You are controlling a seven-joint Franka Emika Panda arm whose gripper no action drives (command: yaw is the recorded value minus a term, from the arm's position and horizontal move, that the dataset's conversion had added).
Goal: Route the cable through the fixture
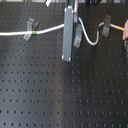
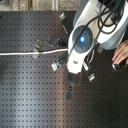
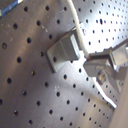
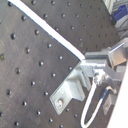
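Both wrist views show the tool (image 4: 86, 64) pinching the cable (image 4: 45, 25).

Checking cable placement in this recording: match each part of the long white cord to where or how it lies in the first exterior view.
Things:
1. green-yellow band on the thin white cable
2. yellow-orange tip of the cable
3. cable stretch just past the arm, toward the tip

Places or states:
A. near the first exterior view's right edge
B. sags in a curved loop
C. near the first exterior view's left edge, just below a grey metal bracket

Pairs: 1-C, 2-A, 3-B
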